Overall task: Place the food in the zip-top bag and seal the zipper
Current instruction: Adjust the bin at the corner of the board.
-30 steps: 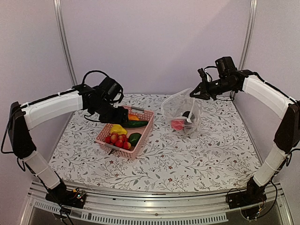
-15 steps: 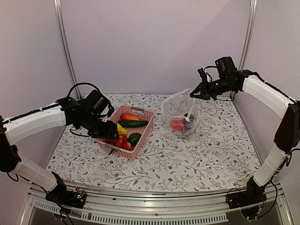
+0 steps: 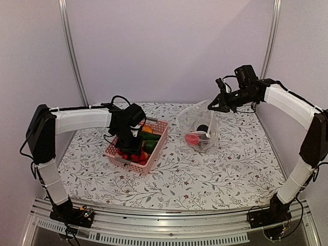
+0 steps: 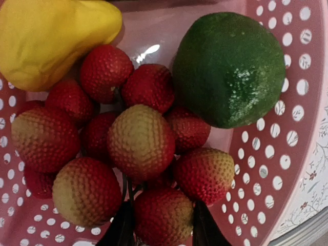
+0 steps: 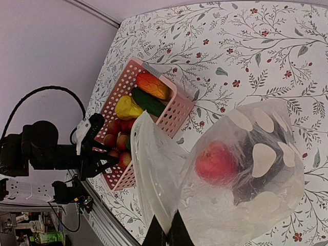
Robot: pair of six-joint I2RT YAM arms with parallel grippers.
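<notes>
Over the table (image 3: 215, 174) your left gripper (image 4: 164, 207) has dropped to straddle a strawberry (image 4: 164, 223), grip uncertain: next load for the zip-top bag (image 5: 159, 164) your right gripper (image 5: 166, 234) clamps

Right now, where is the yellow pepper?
In the left wrist view the yellow pepper lies at the upper left, inside the pink basket, beside the red strawberries and left of the round green fruit.

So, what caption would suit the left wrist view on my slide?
Left jaws straddle a red berry in the pink basket that also holds a yellow pepper and a green fruit.
</notes>
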